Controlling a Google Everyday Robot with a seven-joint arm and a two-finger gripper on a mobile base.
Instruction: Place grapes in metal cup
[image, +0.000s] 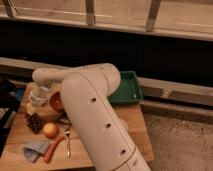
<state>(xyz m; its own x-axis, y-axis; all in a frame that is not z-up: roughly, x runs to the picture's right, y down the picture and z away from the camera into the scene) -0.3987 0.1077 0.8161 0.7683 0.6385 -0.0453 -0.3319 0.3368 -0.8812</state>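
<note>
Your tool (34, 111) hangs at the left of the wooden counter (135, 125), fingers fully closed, directly at 12 o'clock of the grapes (34, 123); whether it grips them you cannot tell. The one bumpy dark bunch has one smooth round orange fruit (50, 130) at its 4 o'clock. One green tray (127, 90) sits at the far right.
</note>
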